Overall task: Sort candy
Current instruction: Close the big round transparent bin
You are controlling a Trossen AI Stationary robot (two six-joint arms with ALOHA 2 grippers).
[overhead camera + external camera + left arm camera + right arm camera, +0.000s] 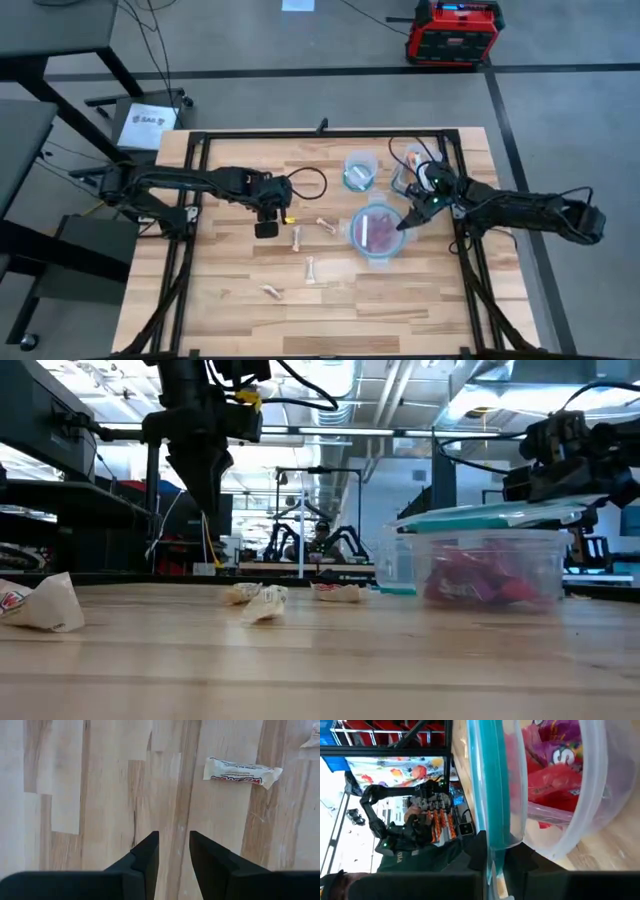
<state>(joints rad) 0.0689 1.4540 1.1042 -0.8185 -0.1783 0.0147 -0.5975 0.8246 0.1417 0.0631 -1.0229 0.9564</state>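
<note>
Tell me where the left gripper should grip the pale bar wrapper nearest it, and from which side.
Grip the pale bar wrapper across its narrow middle, coming straight down from above. It lies flat and alone on the bare wood table, long and thin, so its crimped ends give poor hold while the middle fits between the fingers. The left gripper hangs open just short of it; turning it crosswise to the bar would probably help.

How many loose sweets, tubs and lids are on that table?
Loose pale candies: 4
Tubs: 3
Lid: 1
Total: 8
</note>
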